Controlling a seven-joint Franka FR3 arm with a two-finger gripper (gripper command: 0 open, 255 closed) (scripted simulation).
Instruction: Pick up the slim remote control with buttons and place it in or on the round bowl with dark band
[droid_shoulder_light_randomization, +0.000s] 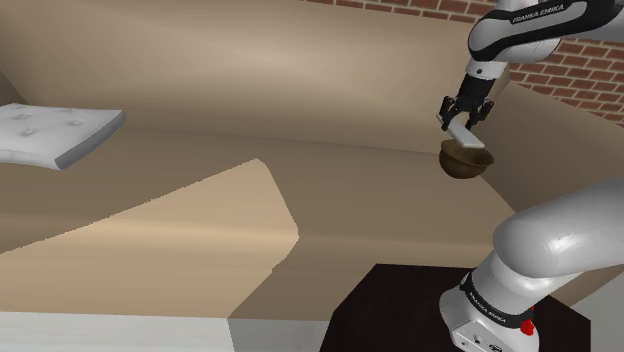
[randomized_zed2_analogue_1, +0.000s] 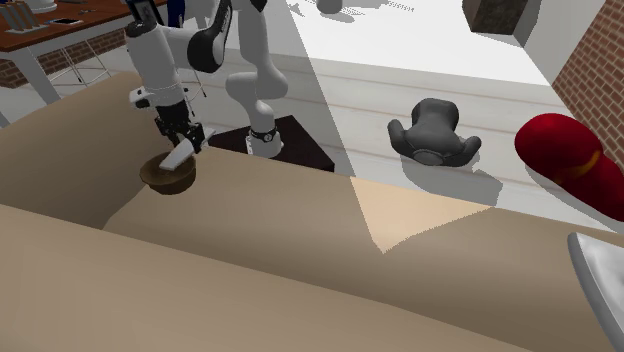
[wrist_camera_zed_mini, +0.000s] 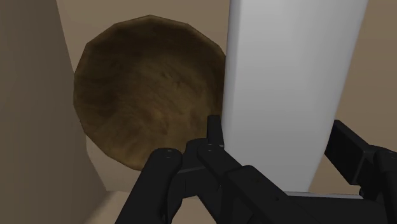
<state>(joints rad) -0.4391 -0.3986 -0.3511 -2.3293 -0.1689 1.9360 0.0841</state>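
On the shoulder view's left, one white cushion is cut off by the picture's edge; it lies on a tan upholstered surface that spreads across to the right. Further right, the one black gripper hangs over that surface with both fingers clamped on the sides of one slim remote, drawn plain white and tilted, its lower end just above the one round brown bowl; whether remote and bowl touch is hard to make out. At the near right, the dark stand is partly hidden by the arm's base, and a brick wall rises at the far right. From the wrist camera the remote's far end runs out of the picture, the fingers hide its near end, and the bowl's hollow shows just beside it
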